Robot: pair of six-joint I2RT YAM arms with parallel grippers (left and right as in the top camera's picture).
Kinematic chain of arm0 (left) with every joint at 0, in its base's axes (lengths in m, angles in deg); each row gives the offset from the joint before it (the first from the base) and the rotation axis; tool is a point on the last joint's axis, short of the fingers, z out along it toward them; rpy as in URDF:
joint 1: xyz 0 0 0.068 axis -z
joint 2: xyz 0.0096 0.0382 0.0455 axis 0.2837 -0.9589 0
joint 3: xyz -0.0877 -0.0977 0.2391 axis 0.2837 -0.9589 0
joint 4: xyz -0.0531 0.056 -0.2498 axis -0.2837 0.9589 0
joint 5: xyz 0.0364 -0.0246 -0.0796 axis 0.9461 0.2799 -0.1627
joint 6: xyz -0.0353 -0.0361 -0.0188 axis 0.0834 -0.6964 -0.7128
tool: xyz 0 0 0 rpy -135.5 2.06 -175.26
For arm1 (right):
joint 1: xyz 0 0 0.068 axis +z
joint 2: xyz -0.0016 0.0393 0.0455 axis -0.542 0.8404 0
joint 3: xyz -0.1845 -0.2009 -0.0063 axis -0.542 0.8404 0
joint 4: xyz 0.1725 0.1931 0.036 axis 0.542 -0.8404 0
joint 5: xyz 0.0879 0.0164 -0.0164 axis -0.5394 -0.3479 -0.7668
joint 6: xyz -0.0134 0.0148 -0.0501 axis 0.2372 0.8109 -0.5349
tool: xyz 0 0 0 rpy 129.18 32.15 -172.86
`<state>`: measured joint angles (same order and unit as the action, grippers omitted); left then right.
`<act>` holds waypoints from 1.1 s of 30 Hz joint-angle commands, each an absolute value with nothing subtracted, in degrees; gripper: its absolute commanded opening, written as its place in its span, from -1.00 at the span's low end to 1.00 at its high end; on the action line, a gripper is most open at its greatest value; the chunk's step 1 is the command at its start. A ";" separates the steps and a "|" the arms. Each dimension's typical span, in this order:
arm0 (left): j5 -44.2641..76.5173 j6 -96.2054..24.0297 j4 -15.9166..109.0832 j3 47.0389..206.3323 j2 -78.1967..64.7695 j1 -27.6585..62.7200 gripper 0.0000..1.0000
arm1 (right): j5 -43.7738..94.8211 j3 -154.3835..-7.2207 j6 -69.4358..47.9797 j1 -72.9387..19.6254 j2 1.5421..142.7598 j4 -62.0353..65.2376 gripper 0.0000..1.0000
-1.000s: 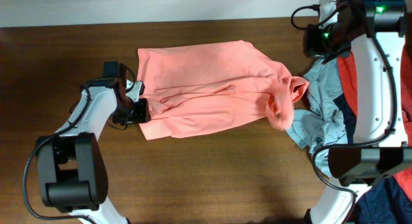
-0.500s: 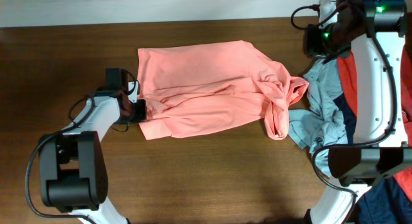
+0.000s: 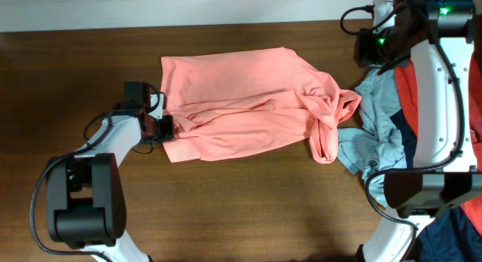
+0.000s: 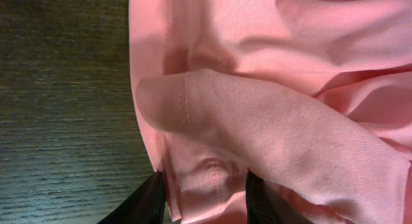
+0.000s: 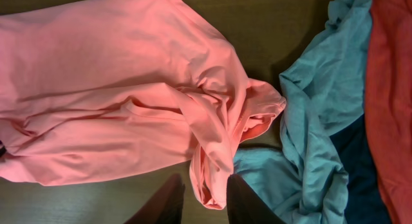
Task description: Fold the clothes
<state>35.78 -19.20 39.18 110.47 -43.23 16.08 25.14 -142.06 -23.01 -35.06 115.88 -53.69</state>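
Note:
The clothes' salmon-pink shirt (image 3: 248, 104) lies spread across the middle of the dark wooden table (image 3: 248, 209). At the shirt's left edge my left gripper (image 4: 206, 185) is part open around a fold of hem, which bunches between its two black fingers (image 4: 154, 198). The shirt's right sleeve (image 5: 215, 153) lies crumpled and twisted, draped toward the front. High above that sleeve hangs my right gripper (image 5: 205, 182), open and holding nothing. Its arm (image 3: 374, 45) rises at the table's back right.
A heap of other garments lies at the right: pale grey-blue (image 3: 376, 134), red (image 3: 407, 89) and navy (image 3: 410, 141). The grey-blue one touches the pink sleeve. More navy and red cloth (image 3: 459, 224) sits at the front right corner.
The pink sleeve has dropped from a bunched lump into a longer twisted strip toward the front. The right jaws have spread. The left gripper has edged slightly lower at the hem.

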 commanded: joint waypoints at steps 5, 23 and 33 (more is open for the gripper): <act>34.07 -19.29 39.08 113.09 -42.15 15.57 -0.19 | 25.43 -142.45 -24.43 -35.54 116.18 -53.69 -0.41; 33.74 -17.98 42.05 113.07 -42.09 15.62 -0.37 | 25.38 -142.45 -24.41 -35.48 116.18 -54.10 -0.41; 36.45 -18.00 41.90 112.78 -42.53 15.62 -0.38 | 25.38 -142.45 -24.43 -35.48 116.18 -54.56 -0.41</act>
<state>35.62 -18.94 41.90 112.28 -43.23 15.97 25.14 -142.06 -23.80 -35.06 115.88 -54.34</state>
